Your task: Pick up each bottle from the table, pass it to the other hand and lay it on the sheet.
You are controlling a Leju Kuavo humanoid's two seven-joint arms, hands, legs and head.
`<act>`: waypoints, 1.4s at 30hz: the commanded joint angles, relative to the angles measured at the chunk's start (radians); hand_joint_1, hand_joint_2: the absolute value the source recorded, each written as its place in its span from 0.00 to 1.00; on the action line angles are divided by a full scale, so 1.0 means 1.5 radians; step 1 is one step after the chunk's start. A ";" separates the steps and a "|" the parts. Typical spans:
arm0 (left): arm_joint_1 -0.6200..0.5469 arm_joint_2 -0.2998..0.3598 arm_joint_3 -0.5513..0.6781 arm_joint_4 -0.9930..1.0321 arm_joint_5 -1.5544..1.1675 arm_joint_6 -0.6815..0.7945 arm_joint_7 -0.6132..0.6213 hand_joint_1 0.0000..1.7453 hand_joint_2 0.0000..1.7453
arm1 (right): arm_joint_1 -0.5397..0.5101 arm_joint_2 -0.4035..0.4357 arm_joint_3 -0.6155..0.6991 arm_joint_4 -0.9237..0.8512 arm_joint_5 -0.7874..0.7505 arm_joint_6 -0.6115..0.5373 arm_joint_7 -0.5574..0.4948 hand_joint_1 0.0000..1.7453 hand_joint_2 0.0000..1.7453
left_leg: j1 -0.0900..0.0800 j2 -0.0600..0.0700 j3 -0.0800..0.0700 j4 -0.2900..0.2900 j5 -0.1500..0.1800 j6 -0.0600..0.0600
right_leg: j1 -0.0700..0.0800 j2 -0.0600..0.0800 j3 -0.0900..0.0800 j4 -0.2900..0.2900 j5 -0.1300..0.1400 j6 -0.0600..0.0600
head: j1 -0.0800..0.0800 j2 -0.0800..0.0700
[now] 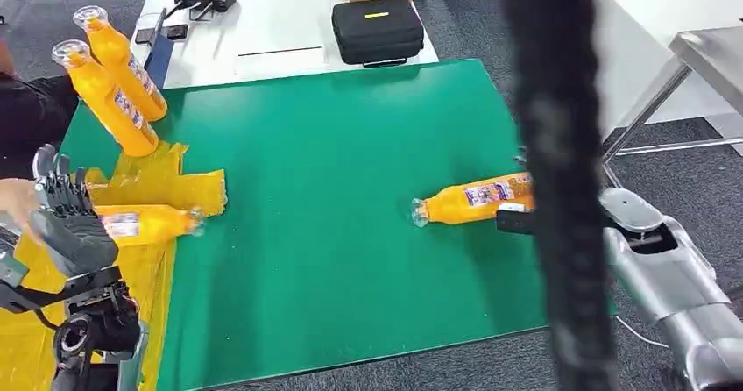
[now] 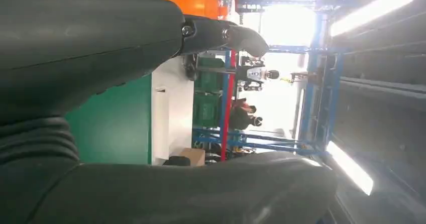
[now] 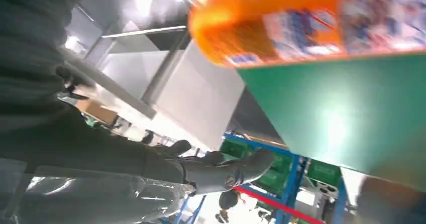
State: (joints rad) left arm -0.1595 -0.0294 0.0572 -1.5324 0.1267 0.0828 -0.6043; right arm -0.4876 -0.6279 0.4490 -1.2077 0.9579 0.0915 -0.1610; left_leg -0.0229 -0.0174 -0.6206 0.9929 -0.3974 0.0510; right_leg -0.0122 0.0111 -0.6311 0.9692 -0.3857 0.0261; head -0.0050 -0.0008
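Covering the tabletop [image 1: 350, 189], green mat; yellow sheet [image 1: 158, 181] at left. Bottle [image 1: 473, 200] lies beside right hand [image 1: 517, 218], fingers' state unclear. Left hand [image 1: 70, 229] fingers spread, holding nothing.

Grey carpet floor [image 1: 456, 10], white table [image 1: 272, 31], blue racks [image 2: 321, 83]

Smooth matt green mat [image 1: 333, 216] covers the table. A crinkled, glossy yellow plastic sheet [image 1: 166, 181] lies on it. The orange bottles [image 1: 473, 200] are clear glossy plastic with printed paper-like labels. The right arm [image 1: 675, 277] is brushed silver metal. The left hand [image 1: 70, 224] looks matt grey.
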 commanded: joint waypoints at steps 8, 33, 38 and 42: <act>-0.040 -0.001 -0.022 0.043 0.005 0.000 0.007 0.00 0.00 | -0.124 0.126 0.105 0.271 0.002 -0.027 -0.011 0.00 1.00 | 0.002 0.001 0.004 0.000 -0.002 -0.003 | 0.002 0.000 0.005 -0.001 -0.001 -0.001 | 0.000 0.000; -0.039 -0.009 0.000 0.023 0.015 -0.008 0.034 0.00 0.00 | -0.122 0.154 0.139 0.507 0.060 -0.036 0.046 0.00 1.00 | 0.001 -0.001 0.003 0.000 -0.001 -0.002 | 0.001 -0.001 0.004 -0.002 -0.001 0.000 | -0.001 0.000; -0.039 -0.009 0.001 0.025 0.016 -0.008 0.033 0.00 0.00 | -0.125 0.154 0.139 0.513 0.060 -0.039 0.044 0.00 1.00 | 0.002 -0.001 0.006 0.000 -0.002 -0.002 | 0.002 -0.002 0.007 -0.002 -0.001 0.000 | -0.001 0.000; -0.039 -0.009 0.001 0.025 0.016 -0.008 0.033 0.00 0.00 | -0.125 0.154 0.139 0.513 0.060 -0.039 0.044 0.00 1.00 | 0.002 0.000 0.007 0.001 -0.002 -0.003 | 0.003 -0.001 0.009 -0.002 -0.001 -0.001 | 0.000 0.000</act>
State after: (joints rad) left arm -0.1839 -0.0324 0.0462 -1.5316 0.1469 0.0717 -0.5589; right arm -0.6801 -0.4536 0.6073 -0.5719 1.0460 0.0309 -0.0980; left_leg -0.0228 -0.0192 -0.6129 0.9931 -0.3989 0.0508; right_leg -0.0118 0.0104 -0.6229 0.9677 -0.3866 0.0261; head -0.0050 -0.0008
